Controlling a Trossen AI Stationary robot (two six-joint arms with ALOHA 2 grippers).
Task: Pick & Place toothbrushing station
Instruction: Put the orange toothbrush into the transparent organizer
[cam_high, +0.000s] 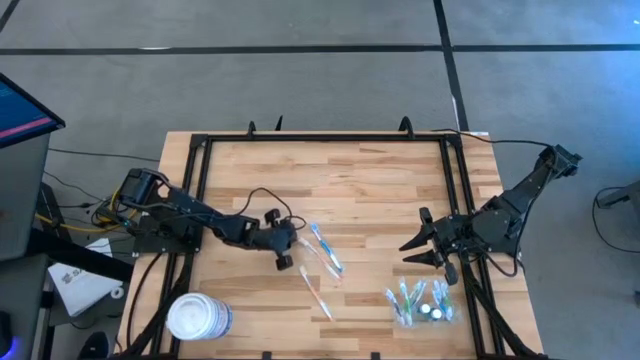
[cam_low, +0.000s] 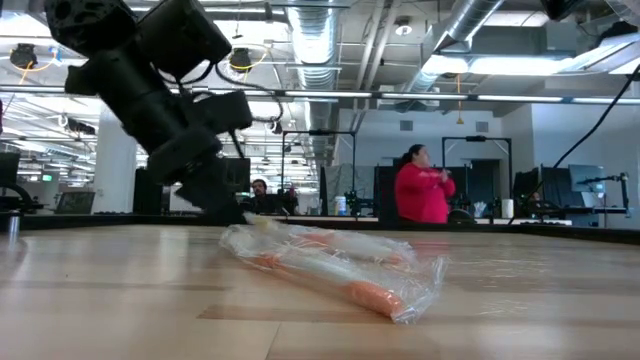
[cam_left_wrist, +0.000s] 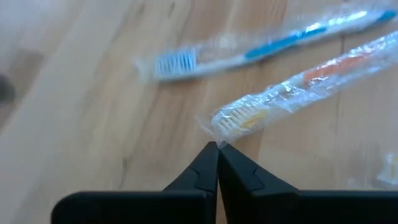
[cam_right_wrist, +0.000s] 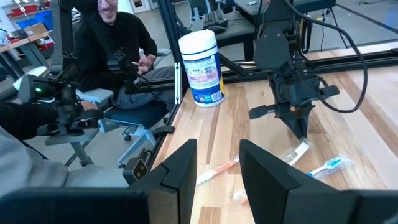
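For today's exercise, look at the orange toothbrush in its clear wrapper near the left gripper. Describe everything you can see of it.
The orange toothbrush lies flat on the wooden table, sealed in a crinkled see-through wrapper. It has pale bristles and an orange handle. The left gripper, shut, pinches the wrapper's tip at the bristle end. A blue wrapped toothbrush lies alongside, apart from it.

High cam looks straight down on the whole table (cam_high: 380, 190), low cam sits level at tabletop, both wrist cams look past their fingers; all share the wrapped toothbrushes (cam_high: 322, 250).
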